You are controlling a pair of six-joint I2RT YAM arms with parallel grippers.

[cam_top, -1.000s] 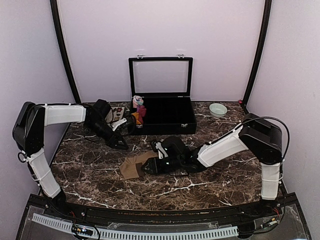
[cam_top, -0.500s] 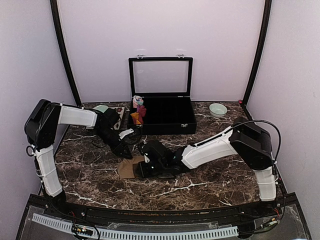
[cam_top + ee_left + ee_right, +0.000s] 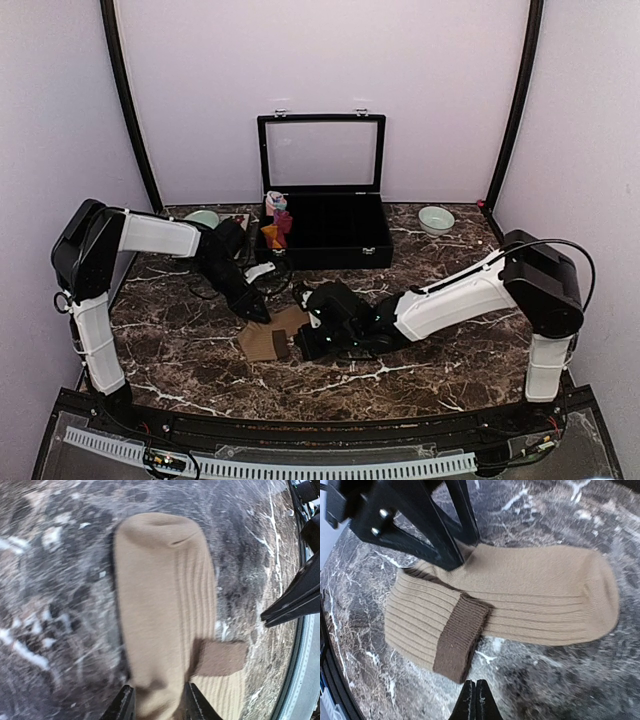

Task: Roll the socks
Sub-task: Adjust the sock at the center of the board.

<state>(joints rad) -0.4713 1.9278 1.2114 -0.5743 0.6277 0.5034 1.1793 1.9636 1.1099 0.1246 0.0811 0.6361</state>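
The tan socks [image 3: 270,335] lie flat on the marble in front of the box, with a dark brown cuff [image 3: 460,635] folded over on top of them. My left gripper [image 3: 257,312] comes down on their far edge. Its fingers [image 3: 123,707] stand either side of bunched tan fabric [image 3: 160,605] and are part open. My right gripper [image 3: 475,700] is shut and empty, its tips just off the brown cuff. In the left wrist view the right gripper [image 3: 267,616] shows as dark closed fingers. Red and orange sock fabric [image 3: 281,228] sits at the box's left end.
An open black compartment box [image 3: 335,250] with a raised glass lid stands at the back centre. A pink and light-blue bundle [image 3: 275,203] sits at its left corner. A pale green bowl [image 3: 435,218] is at the back right, another bowl [image 3: 203,216] at the back left.
My left gripper has come down and toward the front onto the tan socks. My right gripper has closed and pulled back to the right, off the socks.
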